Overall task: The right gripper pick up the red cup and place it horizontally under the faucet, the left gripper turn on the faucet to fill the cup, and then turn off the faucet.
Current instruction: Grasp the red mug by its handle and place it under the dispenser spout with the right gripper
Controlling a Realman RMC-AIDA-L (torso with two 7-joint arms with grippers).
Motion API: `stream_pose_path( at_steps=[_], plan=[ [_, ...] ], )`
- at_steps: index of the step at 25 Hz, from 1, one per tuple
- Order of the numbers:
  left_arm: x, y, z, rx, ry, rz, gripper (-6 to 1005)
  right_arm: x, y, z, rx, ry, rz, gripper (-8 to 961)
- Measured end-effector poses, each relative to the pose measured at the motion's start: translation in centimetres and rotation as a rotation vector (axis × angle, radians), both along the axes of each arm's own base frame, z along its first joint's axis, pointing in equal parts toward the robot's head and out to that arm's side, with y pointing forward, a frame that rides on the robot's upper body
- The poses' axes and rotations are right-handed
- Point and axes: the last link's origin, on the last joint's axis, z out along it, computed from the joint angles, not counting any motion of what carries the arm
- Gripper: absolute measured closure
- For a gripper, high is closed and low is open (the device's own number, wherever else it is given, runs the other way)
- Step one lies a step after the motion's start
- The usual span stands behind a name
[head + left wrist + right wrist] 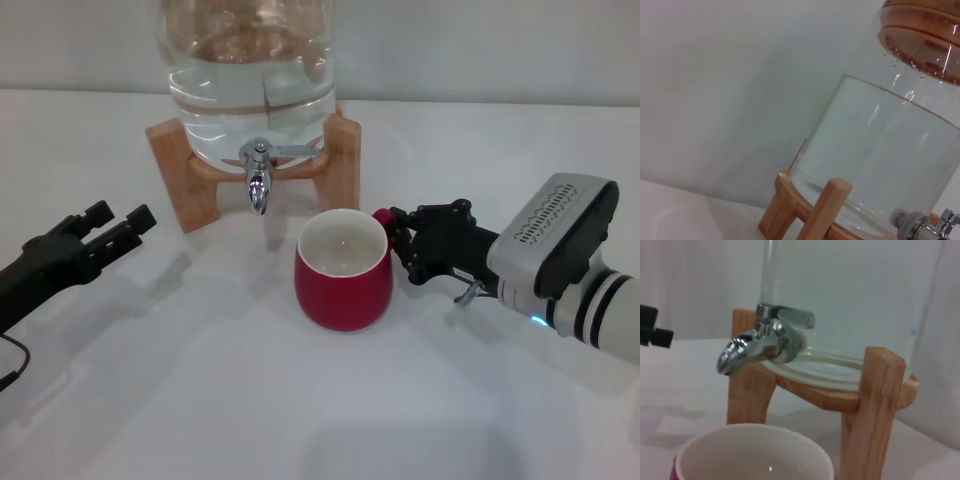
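The right end effector (398, 240) is closed on the handle of the red cup (343, 270), which stands on the counter (200, 400). The faucet (259, 180) lies ahead and leftward; slide the cup steadily, keeping it upright. The left end effector (118, 227) waits open, far left.

1. Red cup (343, 282): glossy red outside, cream-white inside.
2. Faucet (259, 180) behind the cup: shiny chrome.
3. Water jar (250, 90): clear.
4. Wooden stand (190, 190) under it: light tan.
5. Both grippers flanking the cup: black.

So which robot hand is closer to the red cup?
The right gripper. It is at the red cup, around its handle. The left gripper is off to the cup's other side, apart from it, fingers open.
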Motion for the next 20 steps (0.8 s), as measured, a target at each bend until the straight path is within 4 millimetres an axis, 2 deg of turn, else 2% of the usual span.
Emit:
stream_pose_path(
  at_steps=[13, 20],
  plan=[
    [0.2, -0.1, -0.1, -0.002, -0.009, -0.011, 107, -0.9, 0.7, -0.9, -0.015, -0.020, -0.037, 869],
    [0.4, 0.1, -0.1, -0.002, -0.010, -0.017, 107, -2.9, 0.8, -1.9, -0.048, -0.042, 0.005, 869]
  ],
)
